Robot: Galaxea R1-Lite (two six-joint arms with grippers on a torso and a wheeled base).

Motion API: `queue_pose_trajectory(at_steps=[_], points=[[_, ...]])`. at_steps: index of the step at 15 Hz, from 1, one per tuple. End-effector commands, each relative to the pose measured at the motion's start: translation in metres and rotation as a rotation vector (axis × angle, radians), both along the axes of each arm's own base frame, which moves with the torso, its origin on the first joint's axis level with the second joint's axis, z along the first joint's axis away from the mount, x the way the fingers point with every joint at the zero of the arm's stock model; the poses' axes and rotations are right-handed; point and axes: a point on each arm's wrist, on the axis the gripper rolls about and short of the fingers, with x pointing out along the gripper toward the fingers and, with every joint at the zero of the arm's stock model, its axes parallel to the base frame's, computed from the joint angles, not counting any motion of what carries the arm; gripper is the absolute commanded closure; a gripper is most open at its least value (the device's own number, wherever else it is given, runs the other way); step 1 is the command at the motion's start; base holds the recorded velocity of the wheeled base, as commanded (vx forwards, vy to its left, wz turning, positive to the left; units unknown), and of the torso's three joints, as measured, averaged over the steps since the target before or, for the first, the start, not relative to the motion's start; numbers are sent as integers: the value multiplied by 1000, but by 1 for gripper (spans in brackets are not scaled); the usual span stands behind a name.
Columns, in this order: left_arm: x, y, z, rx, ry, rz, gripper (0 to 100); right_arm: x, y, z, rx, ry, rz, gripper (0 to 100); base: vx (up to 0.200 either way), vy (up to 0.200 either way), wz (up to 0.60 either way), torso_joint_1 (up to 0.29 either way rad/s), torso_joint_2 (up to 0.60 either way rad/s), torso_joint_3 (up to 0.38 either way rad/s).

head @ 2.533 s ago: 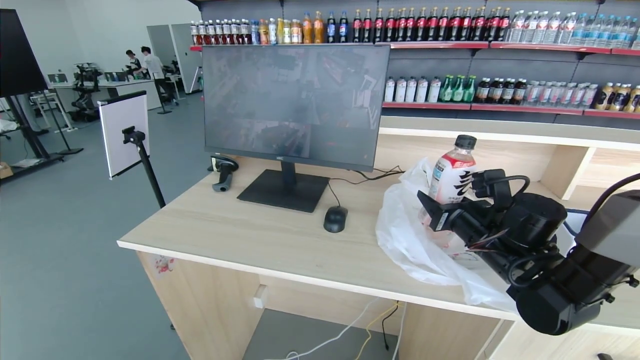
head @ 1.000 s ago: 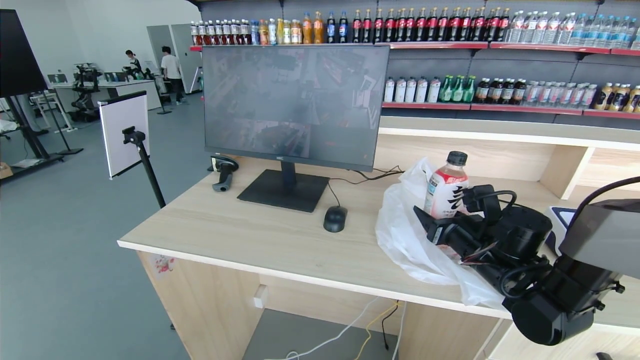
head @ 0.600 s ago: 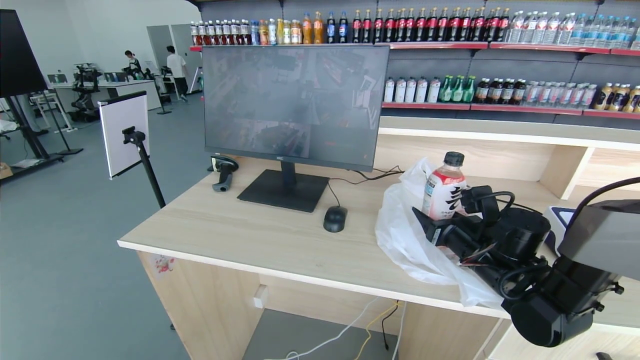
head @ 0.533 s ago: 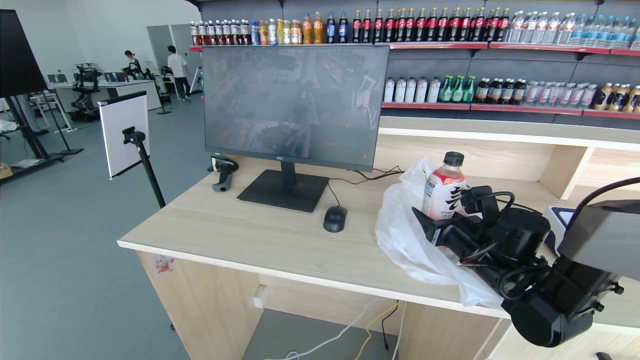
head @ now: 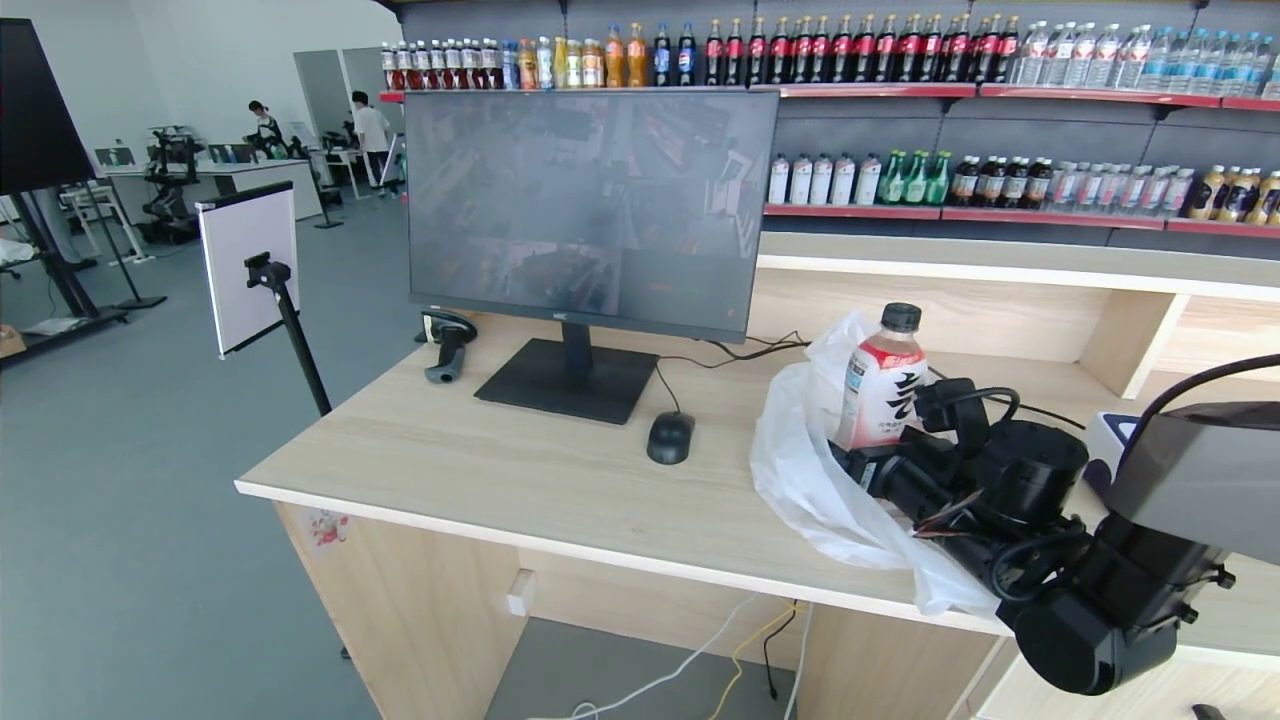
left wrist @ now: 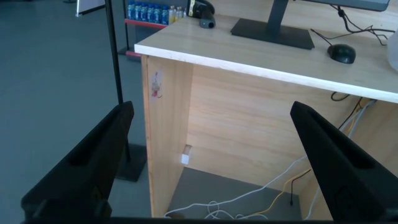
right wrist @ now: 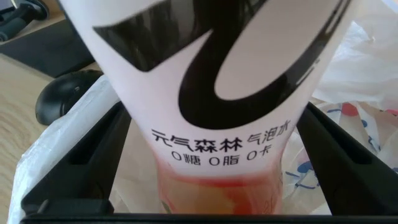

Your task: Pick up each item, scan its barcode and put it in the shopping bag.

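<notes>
A pink drink bottle (head: 882, 385) with a black cap stands upright in the mouth of the white plastic shopping bag (head: 815, 480) on the right part of the desk. My right gripper (head: 868, 462) sits low at the bottle's base, inside the bag. In the right wrist view the bottle (right wrist: 217, 93) stands between the two spread fingers (right wrist: 81, 168) of the right gripper (right wrist: 211, 112), which is open. My left gripper (left wrist: 211, 106) hangs open with nothing in it, off the desk's front left corner, a little above the level of the top.
On the desk (head: 520, 470) are a monitor (head: 590, 210), a black mouse (head: 670, 437) just left of the bag, and a handheld scanner (head: 447, 345) at the far left. A raised counter and drink shelves (head: 1000, 190) stand behind. Cables trail behind the monitor.
The right arm lowered the bottle into the bag. In the last half second the gripper dropped lower and back along the bottle, which stayed at the same height.
</notes>
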Motion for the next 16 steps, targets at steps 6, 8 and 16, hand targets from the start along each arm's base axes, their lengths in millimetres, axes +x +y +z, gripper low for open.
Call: queue_pose_trajectory(at_steps=[6, 8, 16], points=[[0, 0, 0, 1, -1, 1, 0, 0, 0, 5, 18, -14, 0, 0, 0, 0, 0, 0, 0, 0], [0, 0, 0, -1, -1, 1, 0, -2, 0, 8, 20, -20, 1, 0, 0, 0, 0, 0, 0, 0], [0, 0, 0, -1, -1, 1, 0, -9, -1, 21, 29, -50, 4, 0, 0, 0, 0, 0, 0, 0]])
